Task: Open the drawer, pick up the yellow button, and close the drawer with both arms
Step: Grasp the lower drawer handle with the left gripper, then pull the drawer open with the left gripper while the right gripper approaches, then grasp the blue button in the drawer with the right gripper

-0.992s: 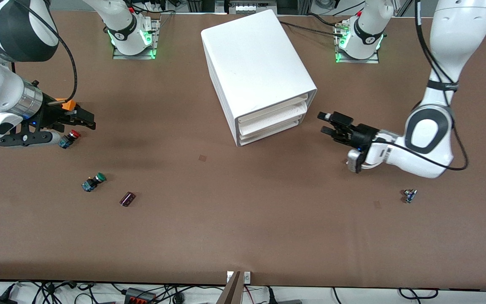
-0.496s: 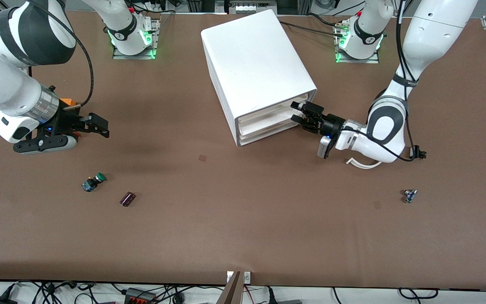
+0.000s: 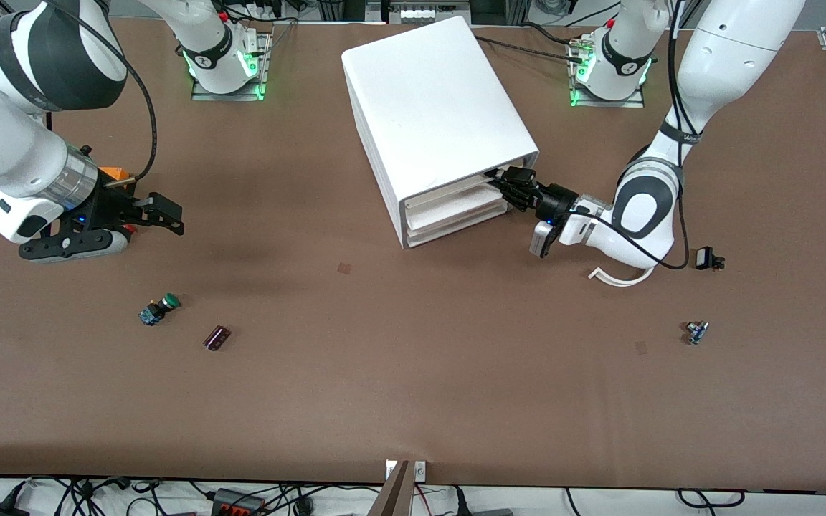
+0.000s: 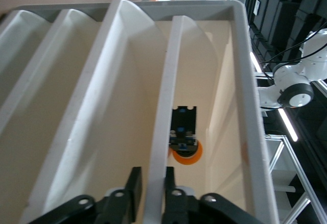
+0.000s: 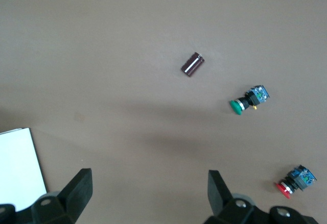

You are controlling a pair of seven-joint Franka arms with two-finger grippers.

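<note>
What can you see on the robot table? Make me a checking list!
Surface: brown table, flat.
Job's things: drawer, top one in the white cabinet; orange button lies inside.
Clutter: green button, red button, dark cylinder, small part.
Grippers: left gripper straddles the drawer's front edge; right gripper open, over the table at its arm's end.
Cables: black cable along the right arm.
Surroundings: wires below the table's edge.
</note>
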